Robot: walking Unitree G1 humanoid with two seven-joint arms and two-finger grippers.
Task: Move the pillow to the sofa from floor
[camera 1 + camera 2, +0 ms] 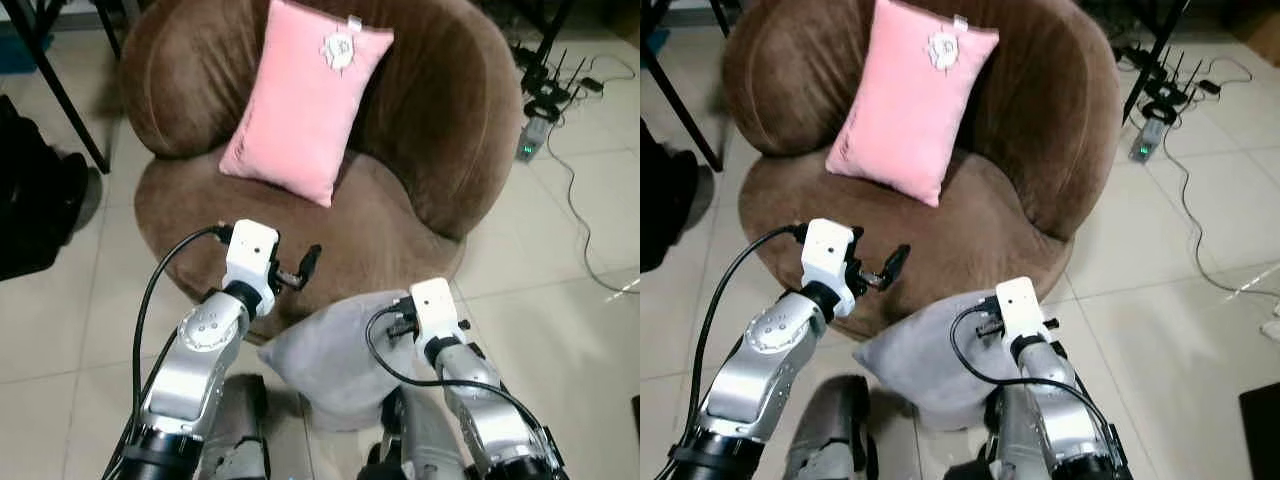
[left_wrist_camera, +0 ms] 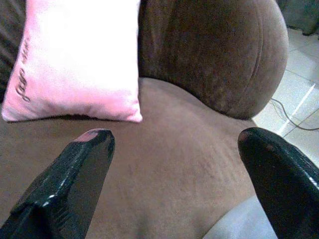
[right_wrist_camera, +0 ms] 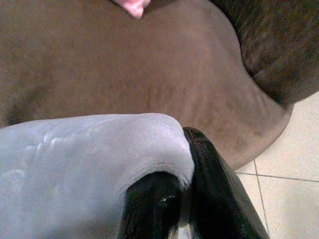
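Note:
A grey pillow [image 1: 335,360] hangs in front of the brown sofa [image 1: 400,215], just below its seat edge. My right gripper [image 3: 180,191] is shut on the grey pillow's corner [image 3: 167,144]; the fabric is pinched between the two black fingers. My left gripper [image 2: 174,164] is open over the sofa seat, with nothing between its fingers [image 1: 310,262]. A pink pillow [image 1: 305,100] leans upright against the sofa's back.
Pale tiled floor [image 1: 560,300] surrounds the sofa. Cables and a power strip [image 1: 535,130] lie on the floor at the right. A dark object [image 1: 35,200] and black stand legs [image 1: 70,100] are at the left.

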